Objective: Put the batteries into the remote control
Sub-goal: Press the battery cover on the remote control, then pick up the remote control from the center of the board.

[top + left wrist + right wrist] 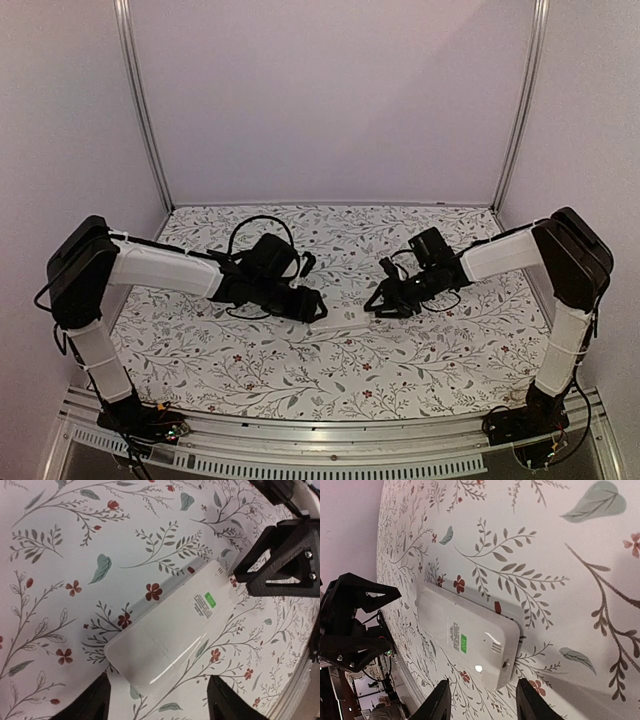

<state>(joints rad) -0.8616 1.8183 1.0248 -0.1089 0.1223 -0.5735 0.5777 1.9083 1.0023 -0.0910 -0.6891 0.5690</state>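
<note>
Remote control is lying flat on the floral table, back side up, near the middle between the left arm and the right arm, with one short end pointing at each wrist. Left fingers are standing spread, one on either side of the near end of the remote control without pinching it, and right fingers are likewise standing apart around the opposite end, gripping nothing. No orange batteries are showing on the table or between any fingers, and the back is appearing smooth and closed, so I am judging that the batteries are already sitting inside with the cover on, leaving little beyond drawing both arms clear; whether the cover is fully latched I cannot tell. Wrist views are giving the detail, the green label and the fine print, each also catching the opposite fingers across the remote control, while the overhead view is reducing it to a white sliver yet showing both arms reaching inward
</note>
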